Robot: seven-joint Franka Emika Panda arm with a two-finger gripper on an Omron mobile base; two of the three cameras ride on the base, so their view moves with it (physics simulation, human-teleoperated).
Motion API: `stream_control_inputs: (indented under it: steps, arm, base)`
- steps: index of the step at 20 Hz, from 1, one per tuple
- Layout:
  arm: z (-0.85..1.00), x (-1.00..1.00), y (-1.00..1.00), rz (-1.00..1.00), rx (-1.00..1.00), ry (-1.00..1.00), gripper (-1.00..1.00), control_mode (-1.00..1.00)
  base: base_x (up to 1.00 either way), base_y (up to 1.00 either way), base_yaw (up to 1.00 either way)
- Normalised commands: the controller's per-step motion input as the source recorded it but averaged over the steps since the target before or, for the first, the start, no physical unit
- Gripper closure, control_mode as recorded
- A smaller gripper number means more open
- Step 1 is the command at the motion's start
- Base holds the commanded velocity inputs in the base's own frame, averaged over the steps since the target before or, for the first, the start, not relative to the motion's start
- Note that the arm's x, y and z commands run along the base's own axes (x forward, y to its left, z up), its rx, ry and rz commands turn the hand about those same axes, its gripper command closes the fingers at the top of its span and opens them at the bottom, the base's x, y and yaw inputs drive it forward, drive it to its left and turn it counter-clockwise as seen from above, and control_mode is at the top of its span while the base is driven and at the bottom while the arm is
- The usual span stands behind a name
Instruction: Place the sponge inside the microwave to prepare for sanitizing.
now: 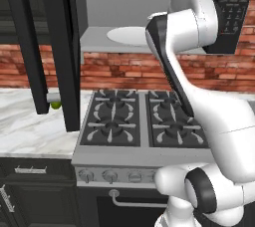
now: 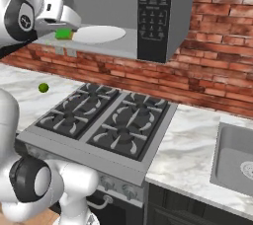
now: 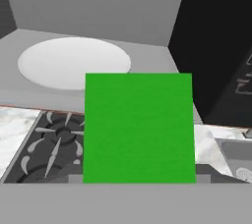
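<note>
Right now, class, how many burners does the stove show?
4: on the stove, back left, back right, front left, front right. None appears hidden.

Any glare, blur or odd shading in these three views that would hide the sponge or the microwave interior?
Hand view: sponge renders flat green, no shading, blocking the end effector. Right base view: microwave interior evenly lit, plate clear, no glare. Left base view: the arm hides part of the interior; slight softness.
</note>
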Motion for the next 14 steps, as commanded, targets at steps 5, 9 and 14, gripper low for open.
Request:
stream_control_inputs:
  steps: [5,9,14]
  arm:
    - [-0.18,0.68,0.00,0.06,0.01,-0.01,1.00,-1.00]
    - [-0.17,0.74,0.00,0.05,0.02,0.00,1.00,-1.00]
    - [-0.02,0.72,0.00,0.03,0.00,0.00,1.00,-1.00]
  base:
    - [0.00,0.00,0.00]
    - [0.00,0.00,0.00]
    - [0.00,0.00,0.00]
